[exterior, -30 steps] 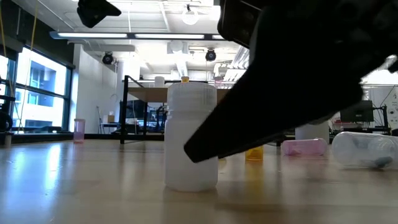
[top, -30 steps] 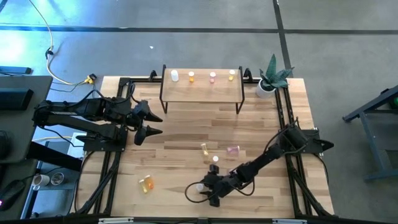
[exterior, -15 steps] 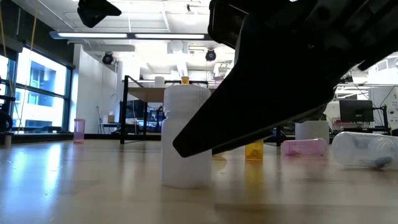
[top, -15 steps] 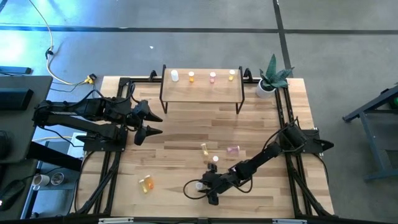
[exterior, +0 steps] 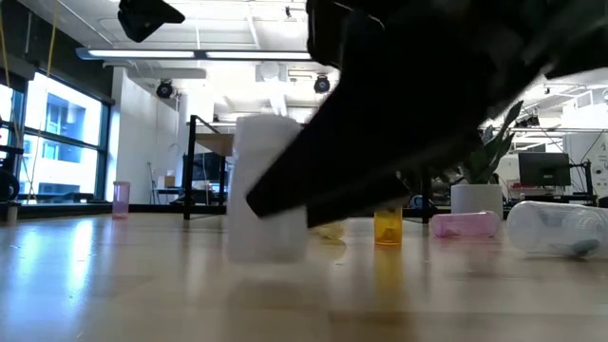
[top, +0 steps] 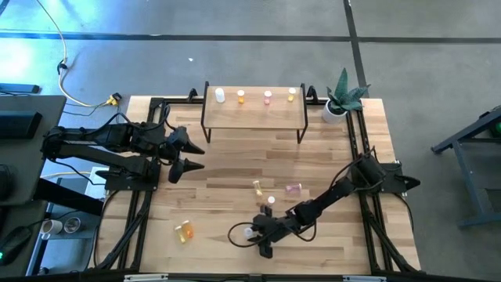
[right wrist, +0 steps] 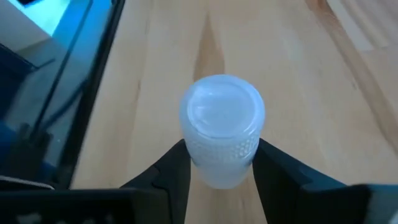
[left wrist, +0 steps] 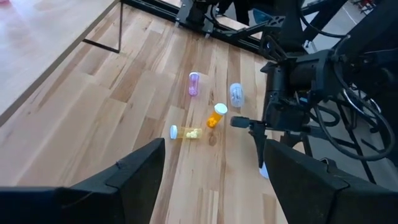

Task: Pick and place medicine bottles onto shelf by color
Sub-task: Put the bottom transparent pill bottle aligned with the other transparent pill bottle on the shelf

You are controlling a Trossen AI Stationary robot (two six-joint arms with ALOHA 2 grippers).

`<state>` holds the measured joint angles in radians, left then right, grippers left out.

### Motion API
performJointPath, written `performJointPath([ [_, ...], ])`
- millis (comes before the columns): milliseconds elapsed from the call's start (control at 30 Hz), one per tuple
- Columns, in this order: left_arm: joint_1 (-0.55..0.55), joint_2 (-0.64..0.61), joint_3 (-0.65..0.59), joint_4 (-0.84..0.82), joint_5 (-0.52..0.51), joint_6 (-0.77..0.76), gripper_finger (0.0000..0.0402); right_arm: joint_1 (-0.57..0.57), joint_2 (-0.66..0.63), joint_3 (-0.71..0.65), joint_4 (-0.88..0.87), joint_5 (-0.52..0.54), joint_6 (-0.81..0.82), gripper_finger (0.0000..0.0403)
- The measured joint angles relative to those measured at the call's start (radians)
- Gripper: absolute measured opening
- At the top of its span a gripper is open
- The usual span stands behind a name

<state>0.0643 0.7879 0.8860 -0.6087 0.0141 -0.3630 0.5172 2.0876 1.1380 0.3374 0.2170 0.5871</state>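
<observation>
A white medicine bottle [right wrist: 222, 127] is held upright just off the table near its front edge [top: 249, 232], and my right gripper [top: 255, 235] is shut on it. The shelf [top: 254, 114] at the far edge carries a white, an orange, a pink and a yellow bottle in a row. A yellow bottle [top: 257, 188], a pink one [top: 293, 189] and an orange one [top: 271, 202] lie or stand mid-table; another orange one [top: 185, 230] lies near the front left. My left gripper [top: 194, 153] waits open above the table's left side. My right gripper pinches the white bottle's body just below the cap [right wrist: 222, 163] between its two fingers [right wrist: 177, 169], one on each side. The fingers come slanting down from the table's right. The bottle is upright, cap up; the low view shows its base just off the table.
A potted plant [top: 342, 100] stands at the far right corner. A clear bottle [exterior: 556, 228] lies on the table to the right of the held one. Black rails [top: 133, 211] run along both sides of the table. Bare wood lies between the shelf and the loose bottles.
My right gripper's fingers have closed in on the white bottle from wide apart and taken hold of it. The bottle, still upright, has shifted a little toward the table's left edge.
</observation>
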Motion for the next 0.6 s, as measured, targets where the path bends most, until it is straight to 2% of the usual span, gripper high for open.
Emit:
performJointPath([
  [333, 0.0, 0.0, 0.0, 0.007, 0.02, 0.063, 0.0262, -0.088, -0.074, 0.057, -0.135, -0.045, 0.019, 0.0134],
  [500, 0.001, 0.0, 0.0, 0.007, 0.101, 0.062, 0.0262, -0.163, -0.088, 0.123, -0.234, -0.169, 0.094, 0.0134],
  [600, 0.001, 0.0, 0.0, 0.006, 0.128, 0.068, 0.0262, -0.2, -0.088, 0.198, -0.335, -0.221, 0.083, 0.0134],
])
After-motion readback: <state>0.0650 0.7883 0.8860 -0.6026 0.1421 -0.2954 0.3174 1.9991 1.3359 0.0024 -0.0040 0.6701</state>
